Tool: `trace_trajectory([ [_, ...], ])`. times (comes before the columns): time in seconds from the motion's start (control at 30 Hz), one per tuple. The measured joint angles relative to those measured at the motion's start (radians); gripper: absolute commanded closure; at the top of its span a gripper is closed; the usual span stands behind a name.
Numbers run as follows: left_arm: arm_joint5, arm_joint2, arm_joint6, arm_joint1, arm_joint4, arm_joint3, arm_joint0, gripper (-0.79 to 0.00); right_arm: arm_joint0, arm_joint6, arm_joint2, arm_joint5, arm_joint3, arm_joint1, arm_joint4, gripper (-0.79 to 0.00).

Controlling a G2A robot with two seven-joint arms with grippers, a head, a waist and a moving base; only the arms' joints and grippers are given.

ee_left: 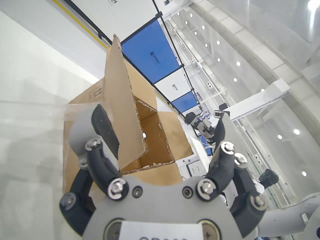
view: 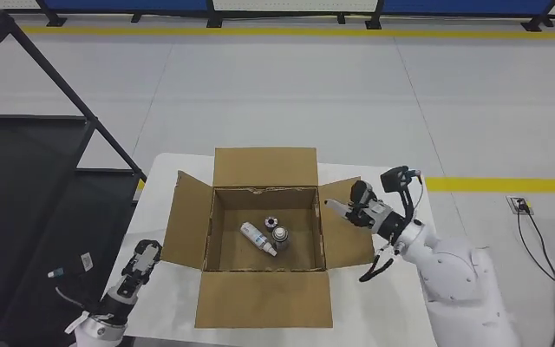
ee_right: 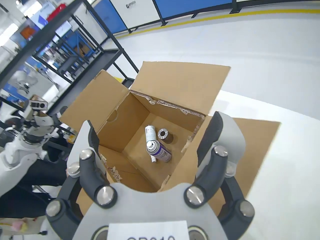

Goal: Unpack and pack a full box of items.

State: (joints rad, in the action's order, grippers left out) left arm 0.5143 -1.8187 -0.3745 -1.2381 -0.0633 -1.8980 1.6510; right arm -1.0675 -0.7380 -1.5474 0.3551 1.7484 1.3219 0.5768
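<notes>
An open cardboard box [view: 264, 165] stands on the white table [view: 172, 186] with all flaps spread out. On its floor lie a white bottle [view: 257, 237], a spray can [view: 280, 236] with a purple label [ee_right: 162, 153] and a short metal cylinder [view: 269, 220]. My right gripper [view: 340, 208] hovers open over the box's right flap, empty, with the box interior [ee_right: 135, 148] below it. My left gripper [view: 146, 253] is open and empty near the table's front left corner, beside the left flap [ee_left: 120, 106].
A black metal rack [view: 52, 173] stands left of the table. Bare table surface lies right of the box [view: 381, 182] and along its left side. A cable and floor socket [view: 519, 205] are off to the right.
</notes>
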Motion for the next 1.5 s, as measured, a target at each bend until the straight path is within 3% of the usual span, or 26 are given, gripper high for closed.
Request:
trace_trajectory([
  [0.13,-0.015,0.039,-0.02,0.002,-0.062,-0.012,-0.025,-0.785,-0.016,-0.097,-0.089,-0.059,-0.026,-0.018,-0.043,-0.785],
  [0.27,-0.01,0.071,-0.044,0.004,-0.101,-0.026,-0.03,-0.785,-0.011,-0.186,-0.109,-0.057,-0.068,-0.031,-0.106,-0.785],
  [0.47,-0.024,0.136,-0.059,0.005,-0.171,-0.041,-0.049,-0.785,0.066,-0.372,-0.031,0.032,-0.153,-0.045,-0.172,-0.785],
  [0.63,-0.058,0.188,-0.058,0.005,-0.22,-0.032,-0.073,-0.785,0.126,-0.43,0.055,0.13,-0.176,-0.048,-0.253,-0.785],
  [0.87,-0.101,0.234,-0.073,0.007,-0.235,-0.005,-0.11,-0.785,0.208,-0.451,0.16,0.153,-0.197,-0.045,-0.4,-0.785],
  [1.07,-0.13,0.27,-0.092,0.008,-0.23,0.028,-0.144,-0.785,0.34,-0.418,0.303,0.11,-0.347,-0.024,-0.454,-0.785],
  [1.27,-0.139,0.3,-0.099,0.01,-0.24,0.051,-0.164,-0.785,0.455,-0.366,0.429,0.119,-0.528,-0.001,-0.408,-0.785],
  [1.5,-0.144,0.318,-0.105,0.013,-0.251,0.067,-0.174,-0.785,0.492,-0.328,0.509,0.186,-0.59,0.007,-0.313,-0.785],
])
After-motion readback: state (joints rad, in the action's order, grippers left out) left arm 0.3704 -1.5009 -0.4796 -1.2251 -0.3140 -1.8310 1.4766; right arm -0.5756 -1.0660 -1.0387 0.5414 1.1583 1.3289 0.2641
